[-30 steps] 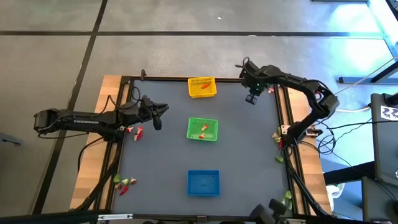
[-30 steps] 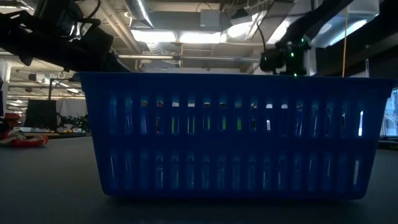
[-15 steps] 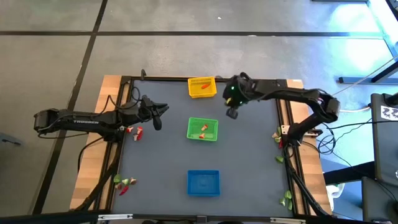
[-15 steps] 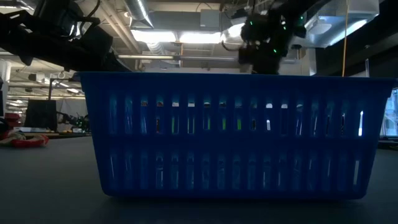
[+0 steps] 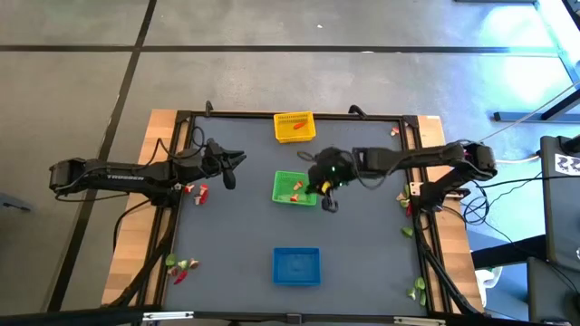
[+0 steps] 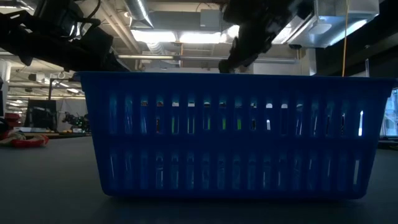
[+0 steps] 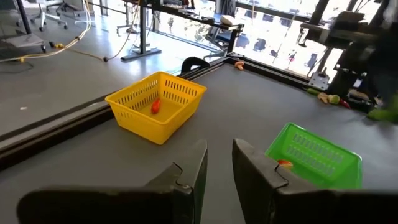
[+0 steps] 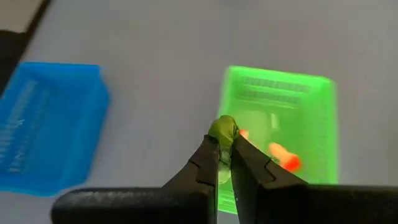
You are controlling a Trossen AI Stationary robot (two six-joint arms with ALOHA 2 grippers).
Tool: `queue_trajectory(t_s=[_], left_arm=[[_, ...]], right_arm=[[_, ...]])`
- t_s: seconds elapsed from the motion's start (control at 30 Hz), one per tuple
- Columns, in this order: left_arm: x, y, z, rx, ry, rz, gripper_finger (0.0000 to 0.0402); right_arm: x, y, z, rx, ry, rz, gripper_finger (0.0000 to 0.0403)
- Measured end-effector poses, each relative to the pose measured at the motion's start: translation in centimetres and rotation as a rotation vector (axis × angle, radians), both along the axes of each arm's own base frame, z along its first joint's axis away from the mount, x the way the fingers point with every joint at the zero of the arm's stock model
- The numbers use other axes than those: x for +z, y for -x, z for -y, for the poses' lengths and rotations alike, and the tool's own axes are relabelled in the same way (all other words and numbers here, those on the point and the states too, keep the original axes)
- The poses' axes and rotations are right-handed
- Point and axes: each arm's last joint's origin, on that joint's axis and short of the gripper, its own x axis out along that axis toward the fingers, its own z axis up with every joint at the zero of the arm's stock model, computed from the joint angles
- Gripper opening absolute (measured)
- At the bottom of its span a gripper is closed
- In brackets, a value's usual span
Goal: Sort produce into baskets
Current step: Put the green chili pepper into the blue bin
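A: While the right tool [image 8: 225, 146] hangs at the green basket's [image 5: 283, 196] edge, what is in it?
B: A light green piece [image 8: 223, 129], pinched between its clenched fingertips.

A: And that basket's contents?
B: Orange-red pieces [image 8: 283, 155] lie inside. The yellow basket [image 5: 294, 127] at the table's [image 5: 362, 244] far side holds one orange piece [image 7: 155, 106]; the blue basket [image 5: 296, 265] sits on the near side.

A: The left tool [image 7: 219, 154]?
B: It waits at the table's left, fingers slightly apart, grasping nothing. Loose pieces [image 5: 195, 192] lie just beside it, more [image 5: 180, 267] at the near left corner.
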Motion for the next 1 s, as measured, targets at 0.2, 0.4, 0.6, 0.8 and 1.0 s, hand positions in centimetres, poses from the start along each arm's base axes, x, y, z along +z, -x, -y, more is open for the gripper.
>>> queue_trajectory(t_s=[0.2,0.4,0.6,0.8,1.0], left_arm=[[0.0,0.0,0.0,0.008,0.036,0.023,0.0072],[0.0,0.0,0.0,0.015,0.062,0.041,0.0072],[0.0,0.0,0.0,0.015,0.062,0.041,0.0072],[0.0,0.0,0.0,0.013,0.056,0.035,0.0072],[0.0,0.0,0.0,0.011,0.046,0.027,0.0072]], right_arm=[[0.2,0.0,-3.8,0.118,0.003,0.025,0.0021],[0.1,0.5,-7.2,0.224,0.003,0.023,0.0021],[-0.9,0.6,-10.2,0.303,0.018,-0.001,0.0021],[-3.0,-0.2,-13.2,0.359,-0.001,-0.004,0.0021],[-4.4,-1.2,-14.6,0.341,-0.067,0.012,0.0021]])
